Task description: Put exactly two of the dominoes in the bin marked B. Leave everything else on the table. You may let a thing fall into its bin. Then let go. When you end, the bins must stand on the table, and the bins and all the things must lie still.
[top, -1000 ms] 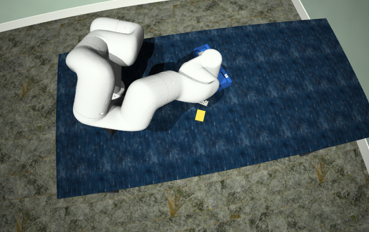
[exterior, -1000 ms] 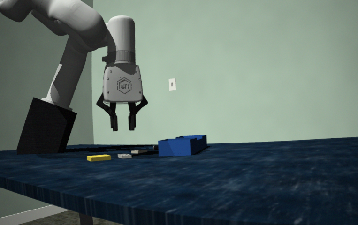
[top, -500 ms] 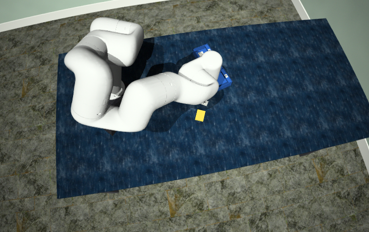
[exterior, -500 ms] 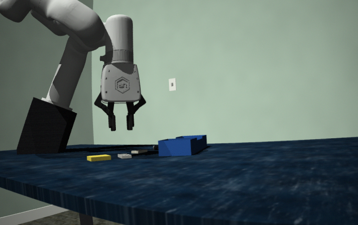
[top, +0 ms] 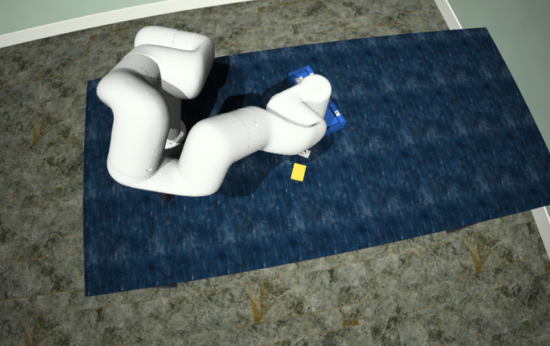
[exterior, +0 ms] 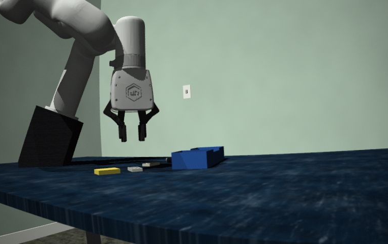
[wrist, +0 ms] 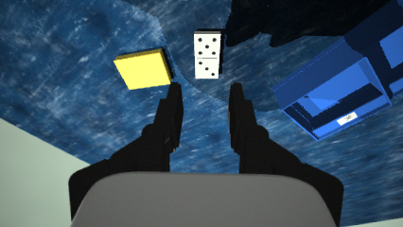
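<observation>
A white domino (wrist: 207, 55) with black pips lies flat on the blue table, just beyond my fingertips in the wrist view. It also shows in the side view (exterior: 135, 169), with a second domino (exterior: 150, 164) behind it. From above, the near domino (top: 304, 153) peeks out from under my arm. The blue two-compartment bin (exterior: 198, 157) (wrist: 338, 96) stands to the right. It carries a small white label (wrist: 347, 119) that I cannot read. My gripper (exterior: 132, 135) hangs well above the table. Its fingers are partly open with nothing between them.
A flat yellow block (wrist: 143, 69) lies left of the near domino and shows in the side view (exterior: 107, 171) and from above (top: 298, 171). My arm hides most of the bin (top: 333, 117) from above. The black arm base (exterior: 49, 137) stands at the left.
</observation>
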{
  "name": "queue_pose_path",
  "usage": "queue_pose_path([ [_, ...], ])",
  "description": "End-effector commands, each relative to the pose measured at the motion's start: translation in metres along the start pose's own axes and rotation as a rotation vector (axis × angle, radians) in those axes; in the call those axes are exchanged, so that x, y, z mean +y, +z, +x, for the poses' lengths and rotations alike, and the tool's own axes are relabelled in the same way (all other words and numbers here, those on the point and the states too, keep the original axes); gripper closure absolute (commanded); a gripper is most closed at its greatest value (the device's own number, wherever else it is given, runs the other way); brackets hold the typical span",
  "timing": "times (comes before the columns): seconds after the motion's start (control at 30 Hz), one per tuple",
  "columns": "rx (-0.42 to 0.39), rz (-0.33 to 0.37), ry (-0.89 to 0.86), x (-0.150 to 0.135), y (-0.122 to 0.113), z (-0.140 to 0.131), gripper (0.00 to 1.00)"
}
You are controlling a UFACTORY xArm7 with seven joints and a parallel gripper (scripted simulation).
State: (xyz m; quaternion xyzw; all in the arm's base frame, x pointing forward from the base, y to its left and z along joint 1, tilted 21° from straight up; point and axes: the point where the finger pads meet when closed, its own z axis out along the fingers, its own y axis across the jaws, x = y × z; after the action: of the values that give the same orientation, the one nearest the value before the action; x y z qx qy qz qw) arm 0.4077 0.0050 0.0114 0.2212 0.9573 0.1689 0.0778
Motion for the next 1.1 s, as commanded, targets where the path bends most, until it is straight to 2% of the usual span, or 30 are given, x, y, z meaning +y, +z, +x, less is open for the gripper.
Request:
queue_pose_path([
  [0.0, -0.003, 0.0, 0.0, 0.001, -0.001, -0.001, 0.59],
  [0.57, -0.003, -0.001, 0.0, 0.001, 0.054, -0.001, 0.59],
  [1.07, -0.003, -0.001, 0.0, 0.001, 0.065, -0.001, 0.59],
])
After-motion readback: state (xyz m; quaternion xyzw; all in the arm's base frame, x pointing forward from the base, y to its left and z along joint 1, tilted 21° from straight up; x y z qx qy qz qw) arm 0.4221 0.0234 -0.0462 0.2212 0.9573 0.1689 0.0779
